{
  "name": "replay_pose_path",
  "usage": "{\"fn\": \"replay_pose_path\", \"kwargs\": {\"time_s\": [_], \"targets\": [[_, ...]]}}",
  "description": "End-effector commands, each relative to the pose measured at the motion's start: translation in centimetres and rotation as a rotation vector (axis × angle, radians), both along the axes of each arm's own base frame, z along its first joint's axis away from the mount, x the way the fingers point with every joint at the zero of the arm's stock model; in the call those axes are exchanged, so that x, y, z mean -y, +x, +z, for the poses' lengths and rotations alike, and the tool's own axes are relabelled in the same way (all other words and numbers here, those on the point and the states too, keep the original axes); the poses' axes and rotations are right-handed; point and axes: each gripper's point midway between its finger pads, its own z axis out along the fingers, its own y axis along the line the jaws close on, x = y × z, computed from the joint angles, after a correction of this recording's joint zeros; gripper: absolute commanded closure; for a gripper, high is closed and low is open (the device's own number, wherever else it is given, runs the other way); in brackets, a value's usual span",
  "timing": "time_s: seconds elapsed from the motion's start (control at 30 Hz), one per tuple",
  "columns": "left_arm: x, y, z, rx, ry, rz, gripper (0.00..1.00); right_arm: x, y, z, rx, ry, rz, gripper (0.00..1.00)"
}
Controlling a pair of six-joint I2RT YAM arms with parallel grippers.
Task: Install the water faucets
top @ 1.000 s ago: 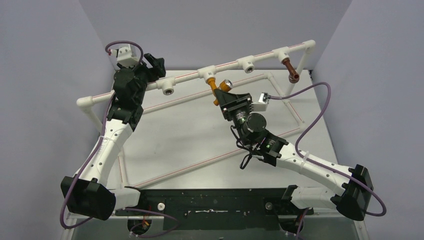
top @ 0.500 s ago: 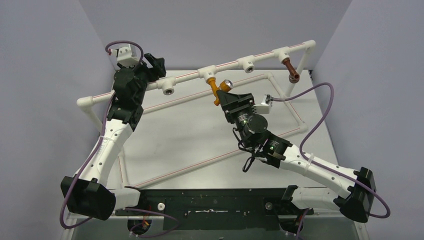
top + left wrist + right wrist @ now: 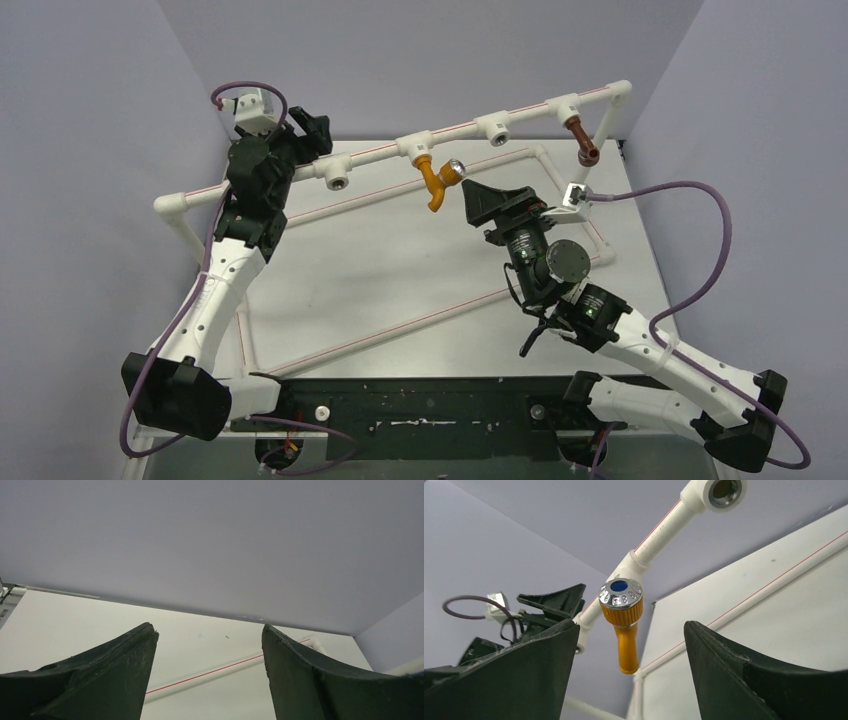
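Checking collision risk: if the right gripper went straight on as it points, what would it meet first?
Probably the orange-yellow faucet, centred ahead of the open right gripper; depth is unclear.

Your top camera looks down from 6 o'clock over the whole table (image 3: 380,260). The right wrist camera, very near, shares the orange faucet (image 3: 621,625) at 12 o'clock; the left faces the wall (image 3: 210,540).
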Motion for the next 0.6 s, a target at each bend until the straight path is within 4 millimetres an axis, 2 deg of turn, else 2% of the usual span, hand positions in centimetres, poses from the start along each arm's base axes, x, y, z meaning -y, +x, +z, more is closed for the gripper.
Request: {"fn": "replay_pose_path", "kwargs": {"time_s": [0.0, 0.33, 0.43, 0.57], "targets": [[2.8, -9.0, -25.1, -0.844, 0.226, -0.237, 0.26, 1.2, -0.4, 2.2, 0.131, -0.283, -0.007, 0.21], [2.8, -9.0, -25.1, -0.844, 0.226, -0.237, 0.26, 1.2, -1.1, 3.3, 0.273, -0.621, 0.034, 0.2], [2.8, -9.0, -25.1, -0.844, 0.225, -0.24, 0.26, 0.7, -0.7, 2.7, 0.25, -0.616, 0.041, 0.2], [2.8, -9.1, -25.1, -0.845, 0.224, -0.242, 0.26, -1.0, -0.2, 2.2, 0.213, -0.5, 0.071, 0.21]]}}
